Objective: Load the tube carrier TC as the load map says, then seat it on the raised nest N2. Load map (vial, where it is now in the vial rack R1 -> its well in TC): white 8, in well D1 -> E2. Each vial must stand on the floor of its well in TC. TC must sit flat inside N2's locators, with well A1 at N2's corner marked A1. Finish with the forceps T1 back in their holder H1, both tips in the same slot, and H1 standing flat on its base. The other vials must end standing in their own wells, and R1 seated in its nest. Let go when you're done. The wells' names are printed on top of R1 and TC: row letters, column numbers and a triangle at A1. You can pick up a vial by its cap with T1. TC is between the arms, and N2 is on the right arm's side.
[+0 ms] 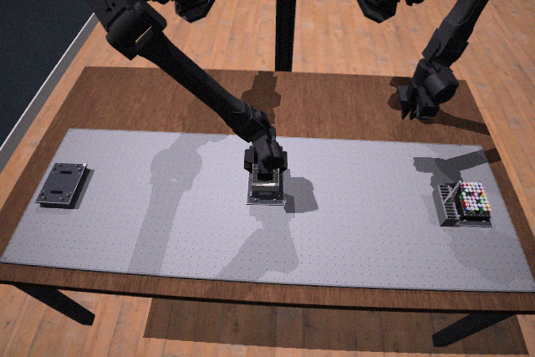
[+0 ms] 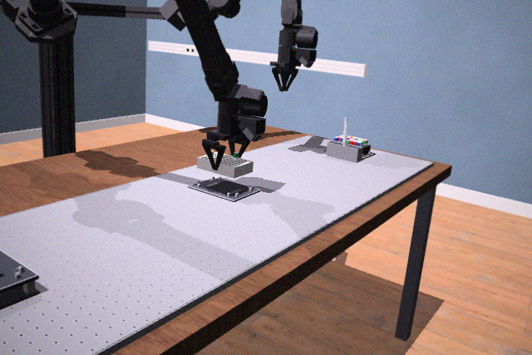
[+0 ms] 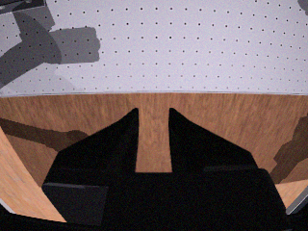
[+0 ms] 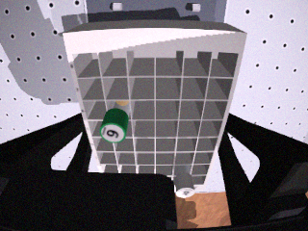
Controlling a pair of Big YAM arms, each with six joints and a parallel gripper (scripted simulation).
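Right pincer (image 1: 265, 167) (image 2: 226, 162) (image 4: 155, 117) grasps tube carrier TC (image 1: 265, 184) (image 2: 243, 169) (image 4: 154, 40), raised above its nest (image 1: 255, 201) (image 2: 206, 190) (image 4: 156, 6). Left pincer (image 1: 410, 117) (image 2: 283, 90) (image 3: 154, 110), at TC's two o'clock in top view, is released, partly open.

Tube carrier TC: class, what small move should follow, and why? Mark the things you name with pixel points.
Probably carry TC (image 2: 243, 170) (image 4: 154, 40) sideways toward raised nest N2 (image 1: 60, 184) (image 2: 15, 282): the right tool (image 2: 226, 160) (image 4: 155, 115) grips it, lifted clear of the nest plate (image 1: 255, 201) (image 2: 201, 188) below, and N2 holds no carrier.
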